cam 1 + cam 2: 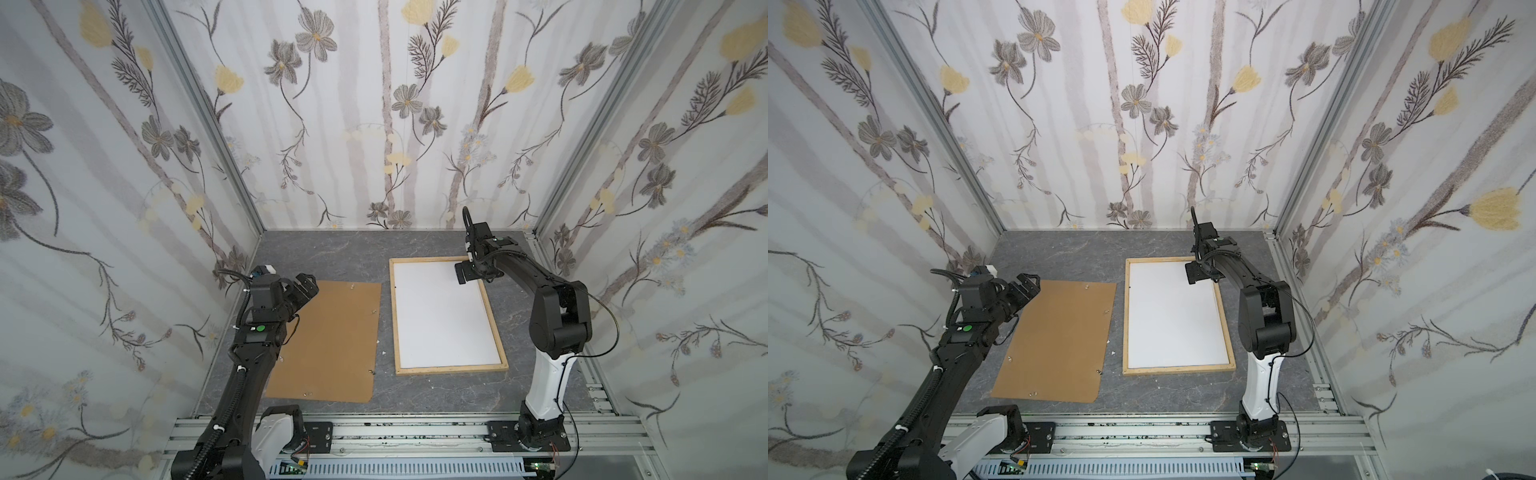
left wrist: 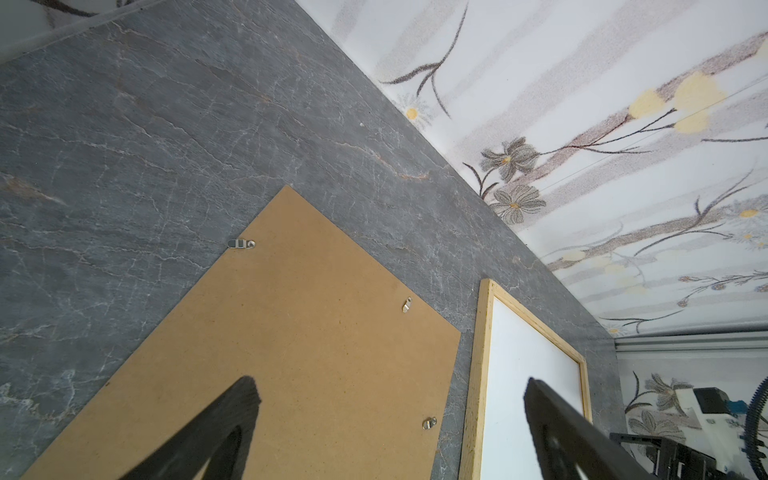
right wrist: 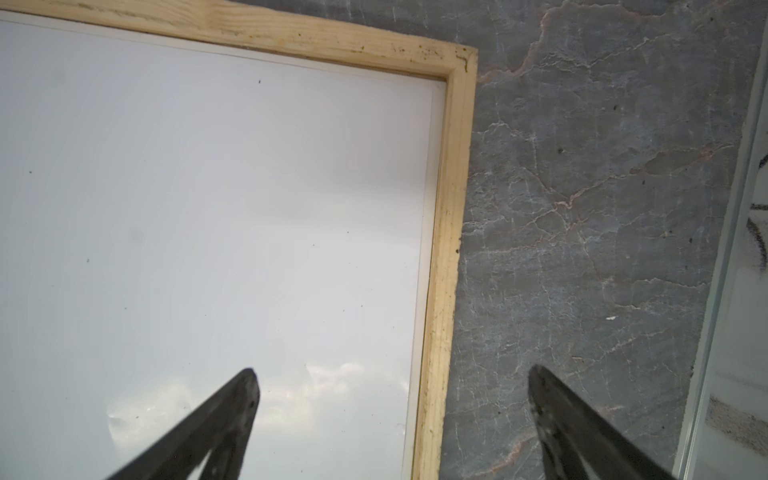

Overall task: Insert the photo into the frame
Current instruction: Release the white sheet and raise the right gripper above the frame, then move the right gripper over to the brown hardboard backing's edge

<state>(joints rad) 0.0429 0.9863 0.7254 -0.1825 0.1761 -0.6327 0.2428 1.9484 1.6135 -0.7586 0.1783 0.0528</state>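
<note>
One step looks done: the photo (image 1: 440, 320) lies inside the frame (image 1: 451, 369).
We see right tool (image 3: 392, 376), over its corner, and left tool (image 2: 390, 384) released; backing panel (image 1: 328, 345) unfitted.

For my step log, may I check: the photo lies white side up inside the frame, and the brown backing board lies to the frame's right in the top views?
Not quite: the backing board lies to the left of the frame, not its right, as both top views show. The photo does lie white side up inside the frame.
</note>
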